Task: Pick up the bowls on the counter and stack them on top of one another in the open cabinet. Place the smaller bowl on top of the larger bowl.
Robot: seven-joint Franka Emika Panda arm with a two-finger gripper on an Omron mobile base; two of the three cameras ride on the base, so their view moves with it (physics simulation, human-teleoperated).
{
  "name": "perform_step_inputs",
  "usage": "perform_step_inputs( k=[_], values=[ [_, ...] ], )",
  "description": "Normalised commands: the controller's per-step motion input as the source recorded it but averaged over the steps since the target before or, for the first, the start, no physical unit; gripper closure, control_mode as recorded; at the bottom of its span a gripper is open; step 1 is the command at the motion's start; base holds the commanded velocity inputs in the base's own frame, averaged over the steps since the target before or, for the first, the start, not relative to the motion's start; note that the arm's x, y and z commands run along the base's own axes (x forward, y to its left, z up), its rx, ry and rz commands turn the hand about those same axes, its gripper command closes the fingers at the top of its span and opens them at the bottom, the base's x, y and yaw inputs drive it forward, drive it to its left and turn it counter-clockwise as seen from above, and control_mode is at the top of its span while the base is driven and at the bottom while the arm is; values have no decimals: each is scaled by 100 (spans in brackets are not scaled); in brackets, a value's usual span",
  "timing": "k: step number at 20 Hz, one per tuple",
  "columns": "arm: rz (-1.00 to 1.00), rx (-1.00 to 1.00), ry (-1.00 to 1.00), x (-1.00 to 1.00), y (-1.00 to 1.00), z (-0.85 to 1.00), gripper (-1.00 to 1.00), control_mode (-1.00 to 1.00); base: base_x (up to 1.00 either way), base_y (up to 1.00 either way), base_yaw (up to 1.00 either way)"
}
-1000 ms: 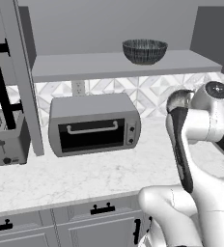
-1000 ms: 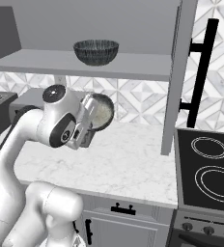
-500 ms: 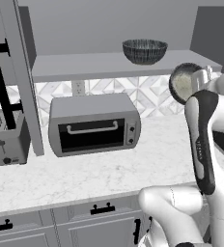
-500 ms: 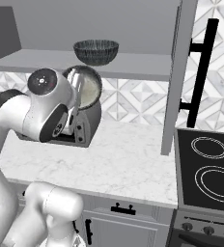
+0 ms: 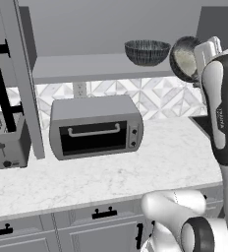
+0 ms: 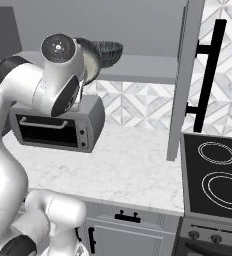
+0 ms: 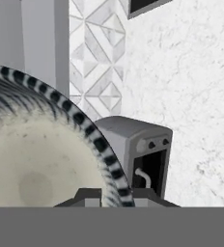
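The larger bowl (image 5: 146, 52), dark grey with pale streaks, stands upright on the shelf (image 5: 86, 67) of the open cabinet; the right base view has this bowl (image 6: 109, 50) just past the arm. My gripper (image 5: 200, 55) is shut on the rim of the smaller bowl (image 5: 185, 59), which hangs tipped on its side at shelf height, right of the larger bowl and apart from it. In the hand view the smaller bowl (image 7: 36, 159) shows its pale speckled inside, with the gripper (image 7: 111, 195) clamped on its rim. The arm hides most of the smaller bowl (image 6: 90, 65) in the right base view.
A silver toaster oven (image 5: 94, 128) sits on the white marble counter (image 5: 111, 172) under the shelf, with a toaster (image 5: 5, 142) to its left. The cabinet door (image 5: 17, 74) stands open on the left, another door (image 6: 185, 75) on the right. A black stove (image 6: 215, 170) borders the counter.
The arm has lifted the smaller bowl from just above the counter up to shelf level, beside the larger bowl. The grip has stayed shut.
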Motion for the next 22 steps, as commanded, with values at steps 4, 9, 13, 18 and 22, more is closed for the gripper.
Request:
perform_step_inputs(
  k=[4, 9, 13, 18, 22],
  values=[
    [15, 0, 0, 44, 9, 54, 100, -100, 0, 0, 0],
    [2, -2, 2, 52, 3, 28, 100, -100, 0, 0, 0],
    [0, -8, 13, 41, 9, 17, 100, -100, 0, 0, 0],
    [-1, -13, 15, 46, 23, 3, 100, -100, 0, 0, 0],
    [0, -4, 2, 59, 6, 0, 100, -100, 0, 0, 0]
  ],
)
